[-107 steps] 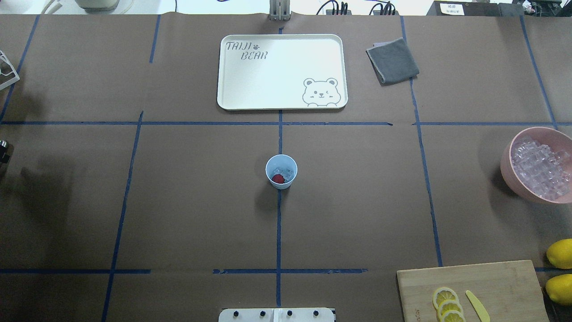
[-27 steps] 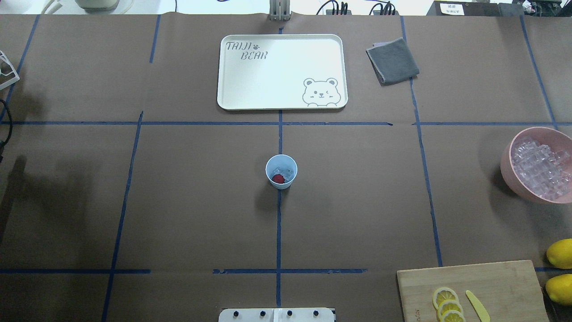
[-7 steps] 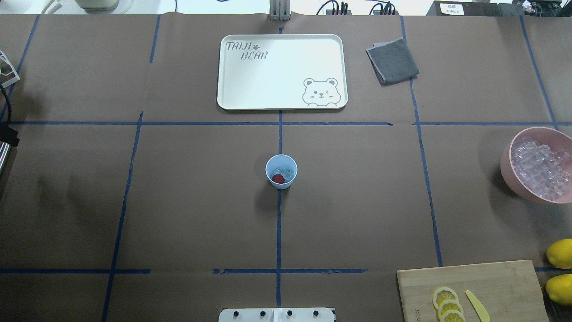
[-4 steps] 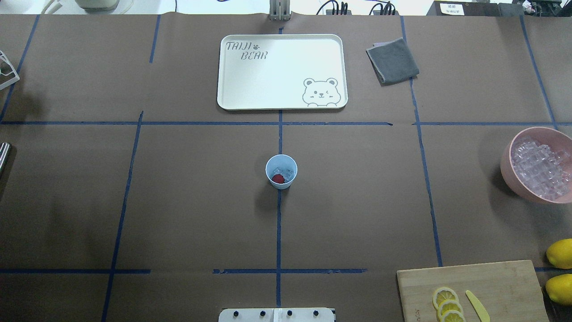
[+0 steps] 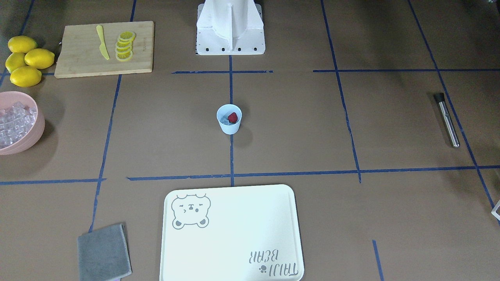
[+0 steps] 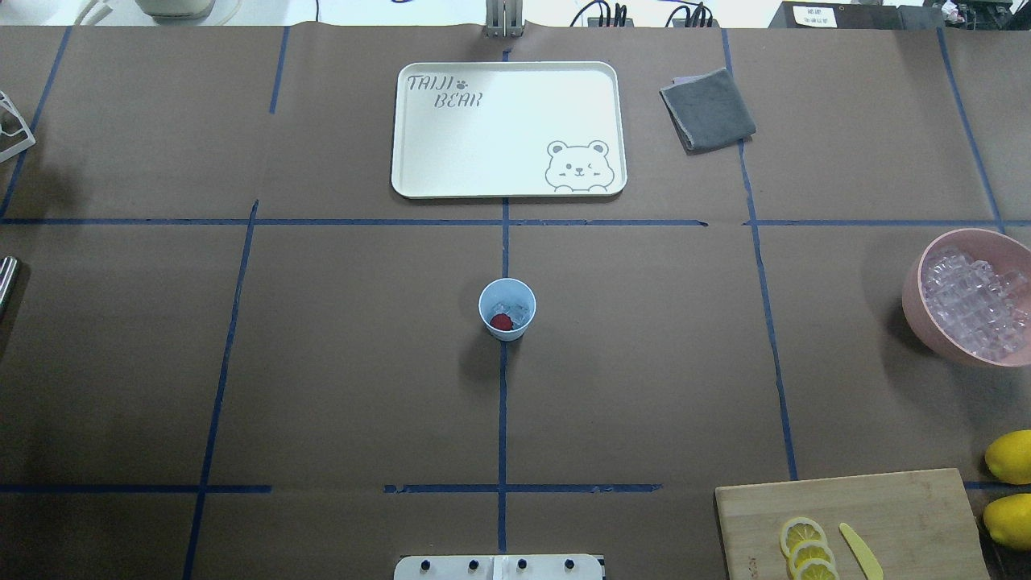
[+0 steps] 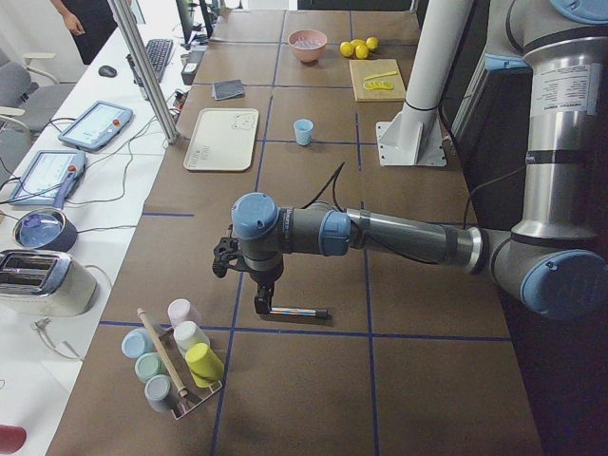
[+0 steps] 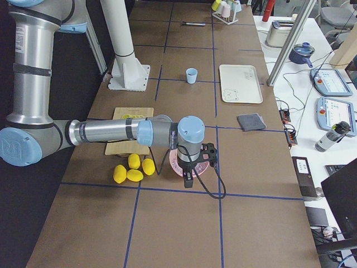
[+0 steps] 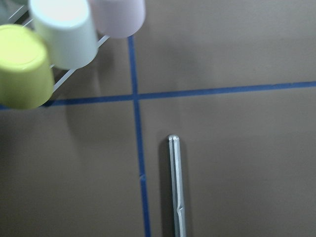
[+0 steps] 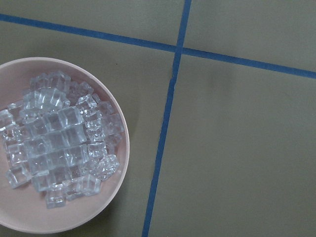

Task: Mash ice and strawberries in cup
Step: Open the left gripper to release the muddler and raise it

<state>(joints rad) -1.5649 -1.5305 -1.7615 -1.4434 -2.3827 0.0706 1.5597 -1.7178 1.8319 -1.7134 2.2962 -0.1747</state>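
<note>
left gripper (image 7: 263, 306) low over the table, metal rod (image 7: 299, 311) lying just beside its fingers; could not tell if the fingers were apart. right gripper (image 8: 188, 180) over pink bowl (image 10: 125, 133); same doubt. cup (image 6: 507, 309) well away from both, holding ice (image 6: 513, 307) and 1 strawberry (image 6: 501, 322), seemingly whole.

The table (image 6: 362, 362) is covered in matt brown paper, marked out with strips of smooth blue tape (image 6: 502, 419). The cup (image 5: 229, 128) is made of smooth, pale plastic with a dull sheen. The ice (image 10: 54, 148) is clear and glassy, and is held in a bowl (image 10: 116, 193) of matt pink plastic. The rod (image 5: 447, 120) is made of satin grey metal and capped in black. The tray (image 6: 507, 129) is finished smooth and faintly glossy. The cloth (image 6: 707, 109) is woven of soft grey fabric, and the board (image 6: 886, 507) is cut from pale, matt wood.
</note>
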